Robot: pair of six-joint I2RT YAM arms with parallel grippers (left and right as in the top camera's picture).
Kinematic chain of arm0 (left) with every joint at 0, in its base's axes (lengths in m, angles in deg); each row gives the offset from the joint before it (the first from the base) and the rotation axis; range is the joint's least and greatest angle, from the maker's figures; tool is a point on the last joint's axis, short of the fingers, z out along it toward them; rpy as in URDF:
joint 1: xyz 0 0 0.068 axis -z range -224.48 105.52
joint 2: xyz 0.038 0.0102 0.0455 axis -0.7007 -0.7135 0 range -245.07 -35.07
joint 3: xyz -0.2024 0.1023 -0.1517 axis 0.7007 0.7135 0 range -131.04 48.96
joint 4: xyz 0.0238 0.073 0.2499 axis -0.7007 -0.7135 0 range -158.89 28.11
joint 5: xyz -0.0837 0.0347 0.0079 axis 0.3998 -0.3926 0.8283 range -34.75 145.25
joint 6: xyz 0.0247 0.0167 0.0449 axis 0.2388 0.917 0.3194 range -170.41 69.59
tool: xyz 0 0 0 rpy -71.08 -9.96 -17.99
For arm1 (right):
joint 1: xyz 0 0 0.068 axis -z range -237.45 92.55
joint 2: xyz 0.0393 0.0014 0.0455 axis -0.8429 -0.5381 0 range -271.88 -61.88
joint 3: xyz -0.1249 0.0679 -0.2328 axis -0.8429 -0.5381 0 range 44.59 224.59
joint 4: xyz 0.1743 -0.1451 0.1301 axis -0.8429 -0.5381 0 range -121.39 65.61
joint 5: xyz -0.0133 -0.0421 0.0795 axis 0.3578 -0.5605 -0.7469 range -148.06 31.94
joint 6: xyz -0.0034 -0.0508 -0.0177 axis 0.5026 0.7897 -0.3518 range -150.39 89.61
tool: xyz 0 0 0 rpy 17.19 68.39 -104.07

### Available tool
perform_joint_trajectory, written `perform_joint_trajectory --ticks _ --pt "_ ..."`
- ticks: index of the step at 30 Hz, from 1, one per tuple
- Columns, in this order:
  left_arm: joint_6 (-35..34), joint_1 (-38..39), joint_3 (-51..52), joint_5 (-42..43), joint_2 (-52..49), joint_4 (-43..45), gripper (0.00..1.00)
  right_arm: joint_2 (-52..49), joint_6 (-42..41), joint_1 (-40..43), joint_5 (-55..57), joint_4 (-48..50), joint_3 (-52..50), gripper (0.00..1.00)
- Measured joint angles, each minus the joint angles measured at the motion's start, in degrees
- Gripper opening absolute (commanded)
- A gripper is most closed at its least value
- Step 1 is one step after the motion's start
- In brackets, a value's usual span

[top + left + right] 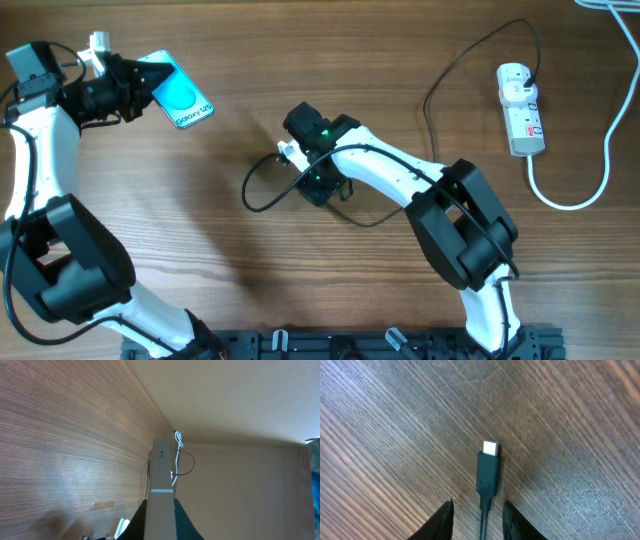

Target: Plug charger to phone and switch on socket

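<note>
Wooden tabletop (pixel 220 270) carries everything. At far left, the left gripper (pixel 140 78) is clamped on the phone (pixel 183 98), screen facing up. Mid-table, the right gripper (pixel 478 506) stands apart, astride the charger (pixel 488 471) tip. The socket (pixel 521 112) lies far right.

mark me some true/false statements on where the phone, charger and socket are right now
1. The left gripper holds the phone. True.
2. The charger tip is already in the phone. False: it sits over the bare table, between the right gripper's fingers, well apart from the phone.
3. A black cable runs to the socket. True.
4. The right gripper is at the socket. False: it is near the middle of the table, and the socket is at the far right.
5. The tip's metal end points away from the right gripper. True.
</note>
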Motion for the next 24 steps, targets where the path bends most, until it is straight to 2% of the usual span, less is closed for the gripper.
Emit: perform_joint_trajectory --ticks 4,9,11,12,13,18,24 --pt "0.0 0.0 0.0 0.0 0.0 0.0 0.04 0.0 0.4 0.0 0.3 2.3 -0.2 0.2" --pt "0.0 0.0 0.0 0.0 0.0 0.0 0.04 0.0 0.5 0.0 2.9 2.5 -0.4 0.19" --pt "0.0 0.0 0.0 -0.1 0.0 0.0 0.04 0.0 0.5 -0.3 3.4 2.7 -0.4 0.13" --pt "0.0 0.0 0.0 -0.2 0.0 0.0 0.04 0.0 0.6 -0.4 3.9 2.7 -0.4 0.07" --pt "0.0 0.0 0.0 -0.4 0.0 0.0 0.04 0.1 0.7 -0.9 4.9 2.8 -0.5 0.05" --pt "0.0 0.0 0.0 -0.7 0.0 0.0 0.04 1.3 0.7 -1.4 1.6 1.7 -1.1 0.04" --pt "0.0 0.2 0.0 -0.8 0.0 0.0 0.04 18.9 -2.0 2.1 -7.7 -3.5 -2.0 0.05"
